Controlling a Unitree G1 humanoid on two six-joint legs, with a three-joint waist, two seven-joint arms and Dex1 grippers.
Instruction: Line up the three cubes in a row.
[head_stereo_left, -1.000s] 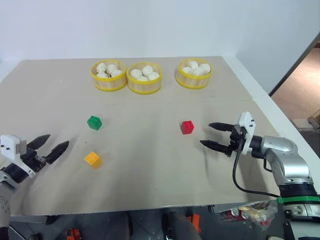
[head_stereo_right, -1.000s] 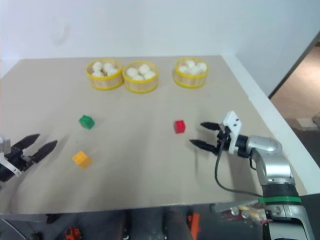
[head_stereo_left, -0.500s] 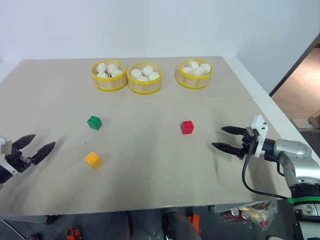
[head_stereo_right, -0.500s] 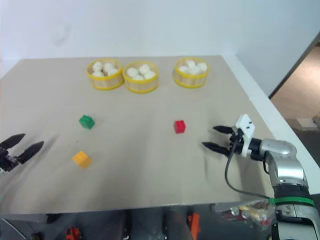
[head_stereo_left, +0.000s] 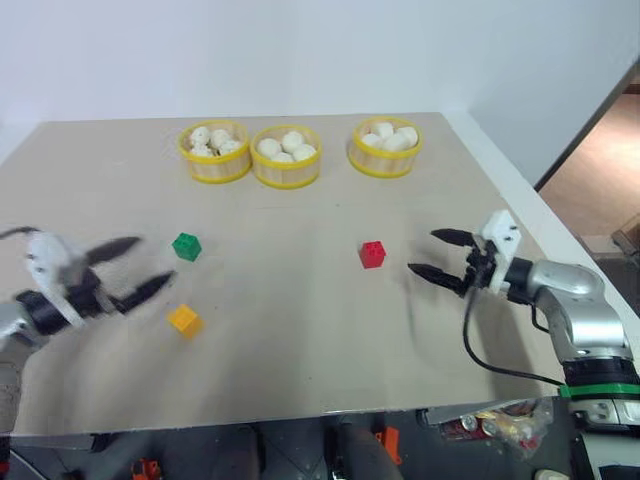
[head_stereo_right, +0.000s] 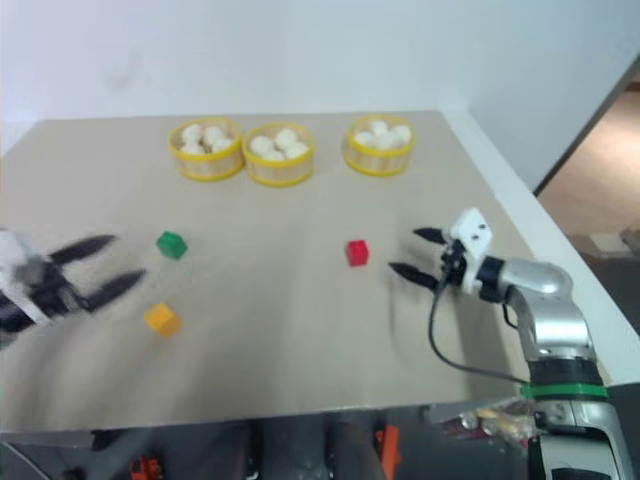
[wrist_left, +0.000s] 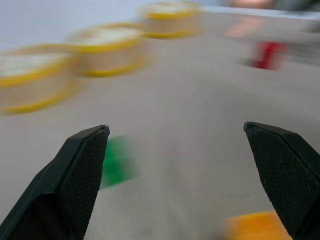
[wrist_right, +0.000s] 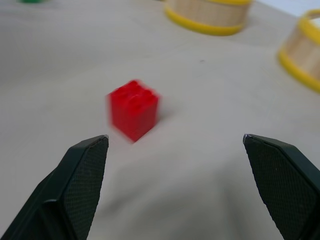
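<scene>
Nothing lined up: green cube, red cube, yellow cube scattered apart. Left gripper, right gripper spread wide, empty.

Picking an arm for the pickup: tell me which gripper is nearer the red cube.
Right. The right gripper sits just beside the red cube, fingers open toward it. The left gripper is far across the table, near the green cube.

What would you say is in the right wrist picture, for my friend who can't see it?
A red cube with a studded top sits on the tan table, just ahead of the open right gripper, whose two black fingers stand wide apart and touch nothing. Two round yellow baskets sit farther back.
</scene>
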